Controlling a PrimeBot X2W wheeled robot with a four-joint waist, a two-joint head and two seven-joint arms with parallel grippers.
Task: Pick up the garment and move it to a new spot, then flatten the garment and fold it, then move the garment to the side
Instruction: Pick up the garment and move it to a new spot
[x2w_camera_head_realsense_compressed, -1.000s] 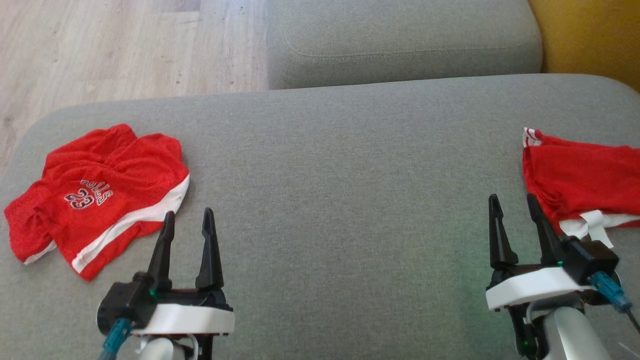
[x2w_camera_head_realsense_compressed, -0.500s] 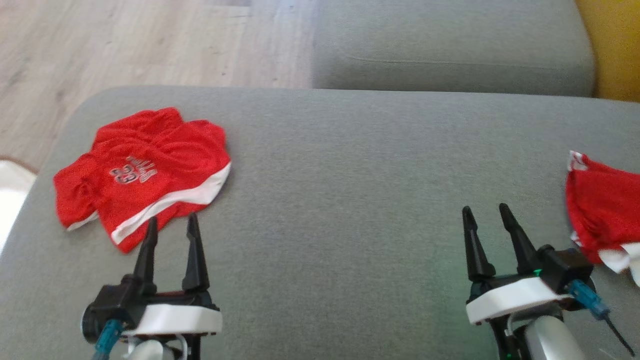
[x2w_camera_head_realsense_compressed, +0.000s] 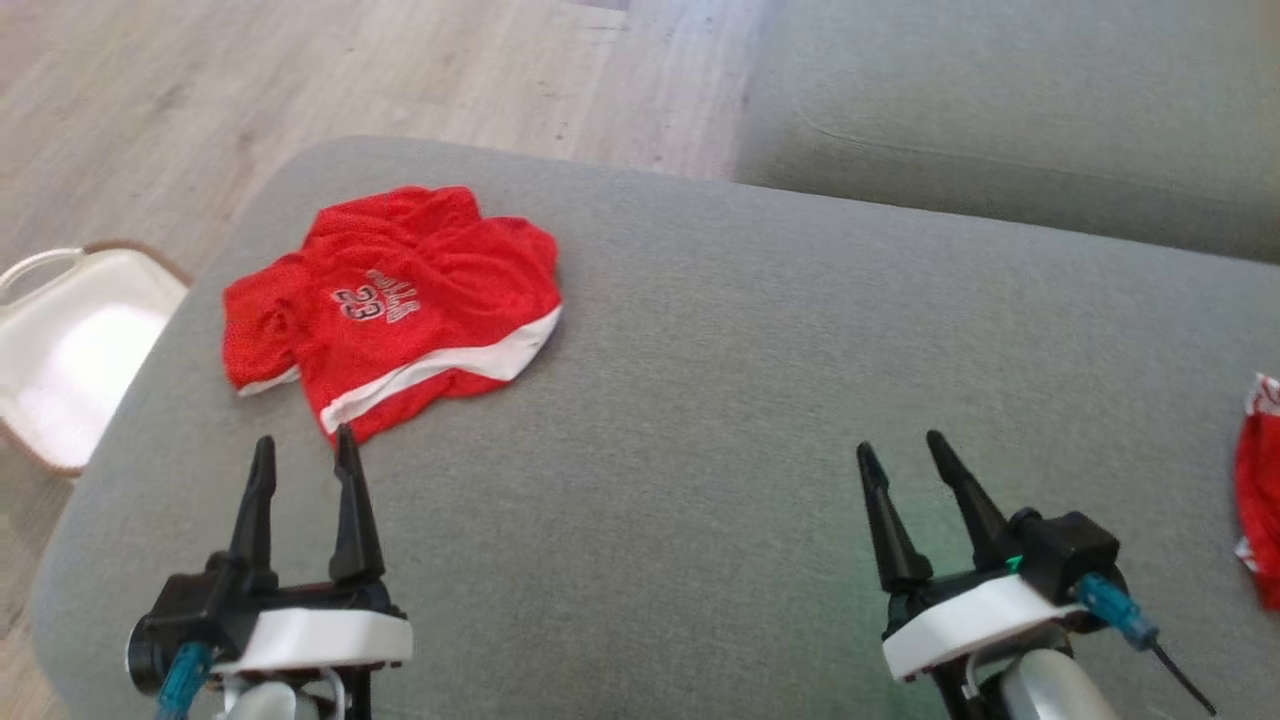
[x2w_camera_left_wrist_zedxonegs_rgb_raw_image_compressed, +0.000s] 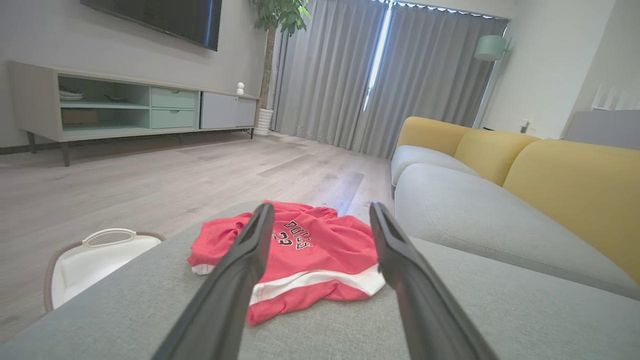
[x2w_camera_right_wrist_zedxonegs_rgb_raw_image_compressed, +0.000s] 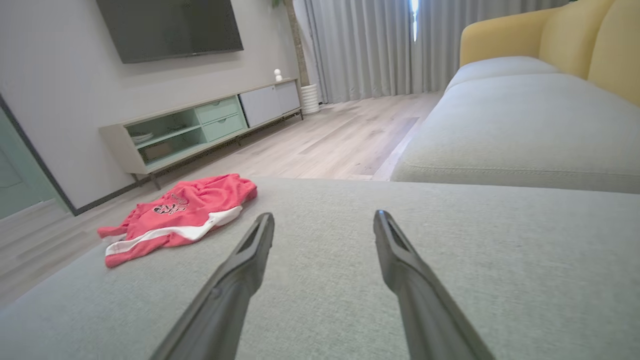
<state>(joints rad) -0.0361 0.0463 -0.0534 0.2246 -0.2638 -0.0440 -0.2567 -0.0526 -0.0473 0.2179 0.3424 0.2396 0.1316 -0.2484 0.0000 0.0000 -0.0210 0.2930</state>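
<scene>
**A:** Red mesh garment (x2w_camera_head_realsense_compressed: 400, 300) with a white stripe and "23", where is it?
**B:** Just beyond the left jaws. Left jaws and right jaws are both spread and empty above the grey fabric sofa seat (x2w_camera_head_realsense_compressed: 700, 420).
**A:** Counts?
**B:** Two red pieces: a second red cloth (x2w_camera_head_realsense_compressed: 1258, 490) lies far right. One white basket (x2w_camera_head_realsense_compressed: 60, 360) is on the floor. The camera has swung left since earlier.

A wide grey cushion (x2w_camera_head_realsense_compressed: 720, 400) offers a broad bare stretch of fabric between a crumpled red garment (x2w_camera_head_realsense_compressed: 400, 300) near its far left corner and a second red cloth (x2w_camera_head_realsense_compressed: 1258, 490) at the right edge. The left gripper (x2w_camera_head_realsense_compressed: 304, 436), jaws apart, points at the garment's near hem just beside it. The right gripper (x2w_camera_head_realsense_compressed: 898, 441), jaws apart, has bare fabric ahead. A sofa seat (x2w_camera_head_realsense_compressed: 1000, 130) bounds the far side. A white basket (x2w_camera_head_realsense_compressed: 70, 350) stands on the floor past the left edge.
</scene>
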